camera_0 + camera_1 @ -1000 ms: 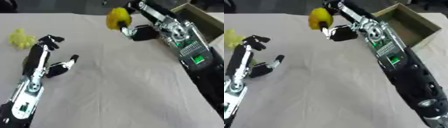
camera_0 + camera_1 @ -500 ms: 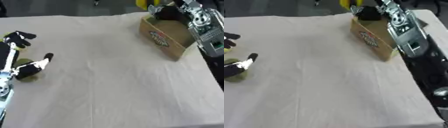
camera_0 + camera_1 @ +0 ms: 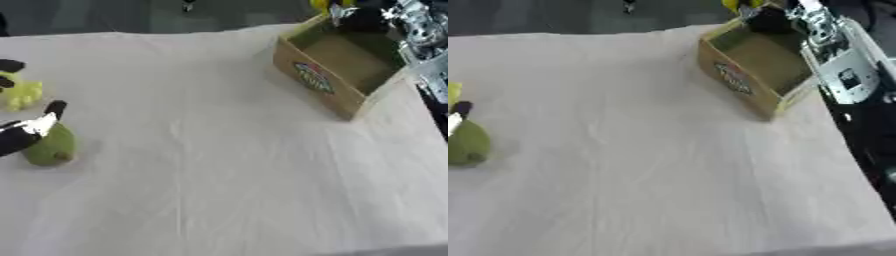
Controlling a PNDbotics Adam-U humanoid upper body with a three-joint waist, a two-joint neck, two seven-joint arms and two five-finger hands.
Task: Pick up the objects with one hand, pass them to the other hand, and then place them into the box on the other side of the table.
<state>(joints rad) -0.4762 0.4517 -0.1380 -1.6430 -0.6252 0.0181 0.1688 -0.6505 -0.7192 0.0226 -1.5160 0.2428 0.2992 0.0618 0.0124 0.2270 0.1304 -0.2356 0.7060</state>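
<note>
Hovering over the box's (image 3: pixel 350 65) far corner, a yellow object (image 3: pixel 322 5) is held clasped by the right hand (image 3: pixel 346 9), the open cavity lying just below and nearer.

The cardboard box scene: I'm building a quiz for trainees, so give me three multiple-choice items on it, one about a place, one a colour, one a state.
1. Where does the cardboard box stand?
A. far right of the table
B. near left corner
C. table's middle

2. What colour is the object that the right hand holds above the box's far edge?
A. red
B. yellow
C. blue

3. How is the box?
A. taped shut
B. tipped over
C. open at the top

Answers: 1 A, it sits by the table's right edge; 2 B, a yellow shape shows at the hand; 3 C, its bare inside shows.
</note>
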